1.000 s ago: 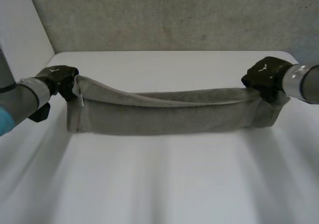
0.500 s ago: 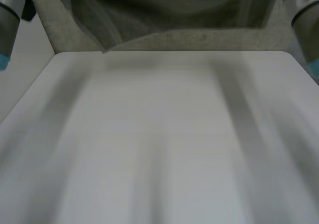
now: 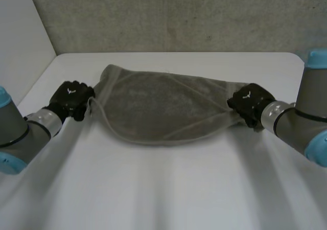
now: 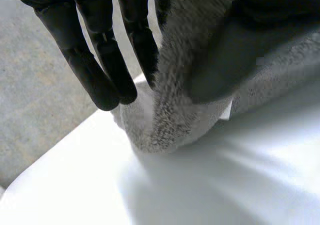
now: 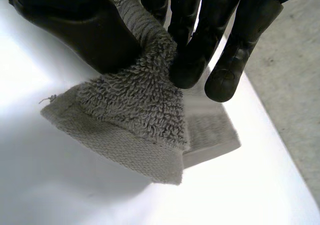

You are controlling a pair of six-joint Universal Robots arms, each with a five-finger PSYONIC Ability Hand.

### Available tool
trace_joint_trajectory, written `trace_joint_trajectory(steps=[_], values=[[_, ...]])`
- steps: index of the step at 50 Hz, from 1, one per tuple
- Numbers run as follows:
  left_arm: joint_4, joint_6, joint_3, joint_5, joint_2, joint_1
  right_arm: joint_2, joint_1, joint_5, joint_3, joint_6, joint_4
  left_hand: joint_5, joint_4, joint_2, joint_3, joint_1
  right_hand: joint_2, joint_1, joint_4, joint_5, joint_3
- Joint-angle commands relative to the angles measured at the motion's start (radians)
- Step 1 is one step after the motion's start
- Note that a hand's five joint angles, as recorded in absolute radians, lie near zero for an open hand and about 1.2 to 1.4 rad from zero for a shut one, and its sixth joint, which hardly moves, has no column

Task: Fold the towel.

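Observation:
A grey towel point(image 3: 163, 107) lies on the white table point(image 3: 163, 189) as a broad, rounded, rumpled shape stretched between my two hands. My left hand point(image 3: 71, 99) is at its left end; in the left wrist view the towel's edge point(image 4: 170, 115) runs up between the thumb and the nearly straight fingers point(image 4: 100, 60), still pinched there. My right hand point(image 3: 248, 102) is at the right end. In the right wrist view its thumb and fingers point(image 5: 200, 45) pinch a corner of the towel point(image 5: 135, 115), which hangs just above the table.
A rough grey wall point(image 3: 179, 15) stands behind the table's far edge, just beyond the towel. A pale wall point(image 3: 20, 41) lies to the left. Bare tabletop stretches in front of the towel towards me.
Both hands swung the towel up past the camera, then brought it down. It now lies wider and flatter on the table instead of as a narrow band.

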Motion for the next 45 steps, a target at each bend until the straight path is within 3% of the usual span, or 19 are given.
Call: trace_joint_trajectory(steps=[1, 9, 27, 37, 45], values=[[-0.008, 0.143, -0.084, -0.009, 0.034, 0.006, -0.042, -0.001, 0.003, 0.083, 0.013, -0.036, -0.817, -0.634, -0.622, -0.627, -0.616, 0.088, 0.078, 0.055, 0.049, 0.057], [-0.003, 0.201, -0.172, 0.001, 0.069, -0.002, -0.061, -0.001, 0.003, 0.140, 0.013, -0.074, -1.049, -0.867, -0.854, -0.860, -0.848, 0.088, 0.078, 0.055, 0.049, 0.057], [0.006, 0.231, -0.258, -0.007, 0.120, -0.052, -0.059, -0.002, 0.003, 0.205, 0.013, -0.140, -1.111, -0.929, -0.916, -0.922, -0.910, 0.088, 0.078, 0.055, 0.049, 0.057], [0.018, 0.232, -0.209, -0.044, 0.093, -0.074, -0.061, -0.002, 0.003, 0.211, 0.013, -0.140, -1.023, -0.841, -0.828, -0.834, -0.822, 0.088, 0.078, 0.055, 0.049, 0.057], [0.032, 0.235, -0.143, -0.159, 0.042, -0.078, -0.070, -0.008, 0.008, 0.228, 0.019, -0.148, -0.736, -0.553, -0.540, -0.546, -0.534, 0.088, 0.078, 0.055, 0.049, 0.057]])
